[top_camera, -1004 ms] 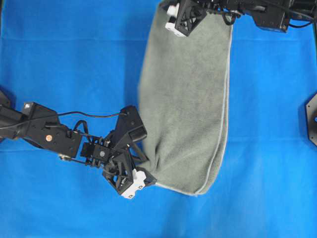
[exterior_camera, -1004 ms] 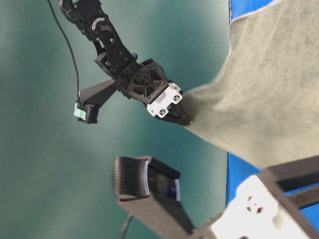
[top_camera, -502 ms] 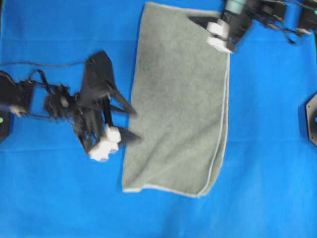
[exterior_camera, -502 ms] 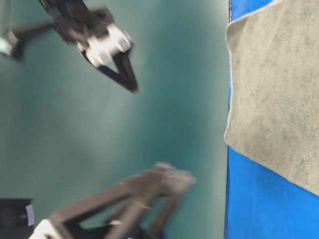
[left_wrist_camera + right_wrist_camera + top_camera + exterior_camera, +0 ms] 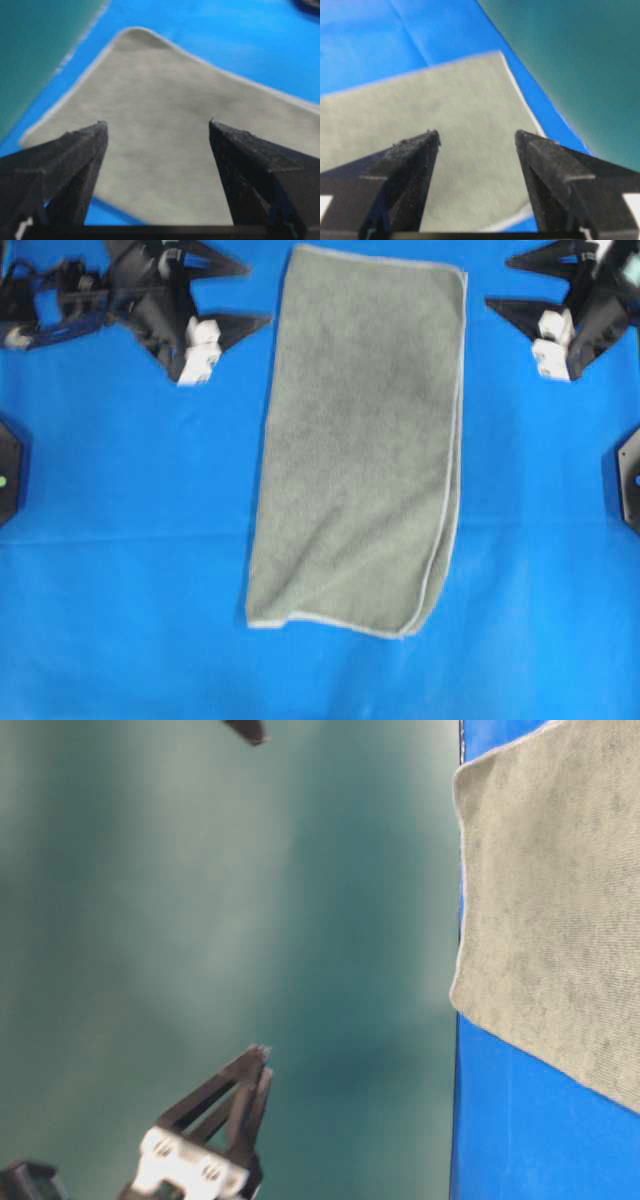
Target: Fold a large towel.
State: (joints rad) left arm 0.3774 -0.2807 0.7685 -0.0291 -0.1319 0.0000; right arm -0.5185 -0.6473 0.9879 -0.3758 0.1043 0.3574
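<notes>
The grey-green towel (image 5: 365, 440) lies flat on the blue sheet (image 5: 130, 540), folded into a tall rectangle with a pale hem along its right side and front edge. My left gripper (image 5: 256, 292) is open and empty at the far left, a short way left of the towel's far corner. My right gripper (image 5: 497, 283) is open and empty at the far right, just right of the towel's other far corner. In the left wrist view the open gripper (image 5: 157, 121) frames the towel (image 5: 165, 85). The right wrist view shows the same: the gripper (image 5: 477, 132) stands open over the towel (image 5: 445, 95).
Black mounts sit at the sheet's right edge (image 5: 630, 490) and left edge (image 5: 8, 475). The table-level view shows the towel's end (image 5: 550, 890) at the sheet's edge, with a teal backdrop (image 5: 200, 920) beyond it.
Both grippers let go of the towel and pulled back to the far corners. The towel, which was held up and stretched, now lies flat.
</notes>
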